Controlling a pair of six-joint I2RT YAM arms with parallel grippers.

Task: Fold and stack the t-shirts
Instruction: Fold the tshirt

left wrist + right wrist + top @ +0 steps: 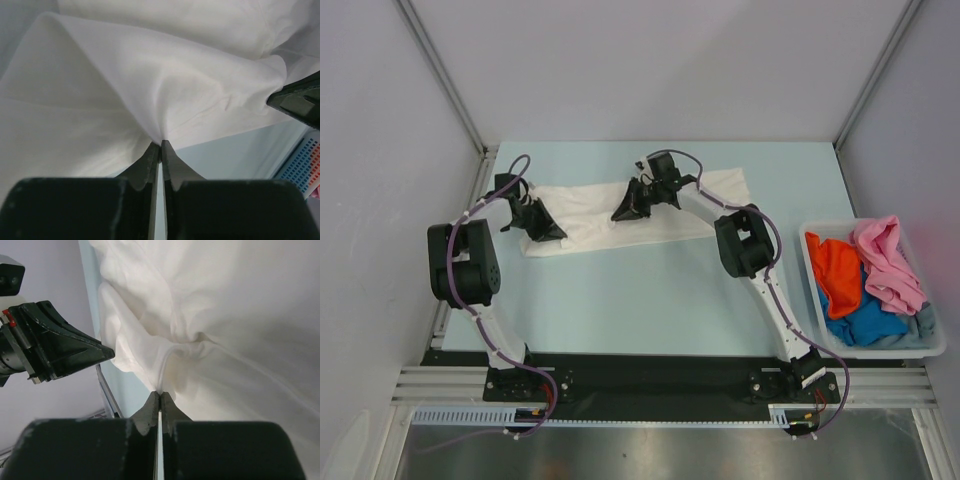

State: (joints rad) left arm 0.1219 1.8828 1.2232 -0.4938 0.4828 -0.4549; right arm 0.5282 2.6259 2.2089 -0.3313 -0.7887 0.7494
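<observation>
The white shirt [585,215] lay spread on the far half of the table [650,300], its long axis running left to right, with the right end a little farther away. Both claws were down on it. The left claw [160,144] held its jaws nearly together on a pinch of cloth near the shirt's left end. The right claw [160,393] was pinched tight on a raised ridge of cloth about midway along. The two grips therefore sat side by side on the left half, with the cloth puckered toward each. Everything from the right claw out to the right end lay flat and unheld, on the side nearer the bin [885,351]. I judged that the coming fold turned on that axis: the held left half looked set to be let go and stay where it lay, with both claws level so the span between them did not sag. The right arm reached over the free part and might drag it. The orange shirt [835,272], pink shirt [890,258] and blue shirt [870,322] sat heaped in the bin, well apart from both claws
</observation>
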